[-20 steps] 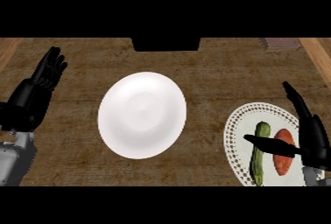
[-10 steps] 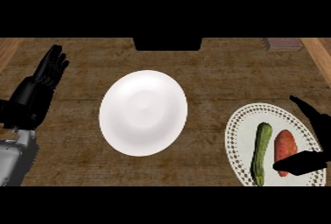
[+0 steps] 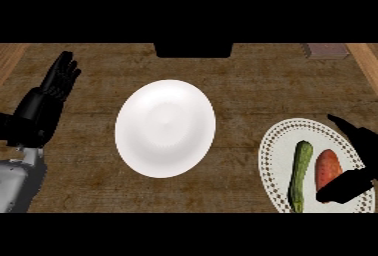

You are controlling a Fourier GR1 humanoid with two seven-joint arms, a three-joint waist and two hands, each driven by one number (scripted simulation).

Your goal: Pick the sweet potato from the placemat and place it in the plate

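— Where is the sweet potato [image 3: 328, 169] right now?

— On the white dotted placemat [image 3: 279, 150] at the right of the wooden bench [image 3: 244, 75], just beside a green cucumber [image 3: 300, 175]. The white plate [image 3: 165, 128] sits in the middle, well apart from it.

— And the right hand [image 3: 353, 170]?

— It has dropped in over the placemat's right side since a second ago. A finger arches above the sweet potato and the thumb lies across its lower end, so the hand is curling round it, though I cannot tell whether it has closed on it yet.

— Has the sweet potato moved?

— No, it lies where it did before.

— The left hand [image 3: 46, 102]?

— Resting at the left edge, fingers straight and up, holding nothing, barely shifted.
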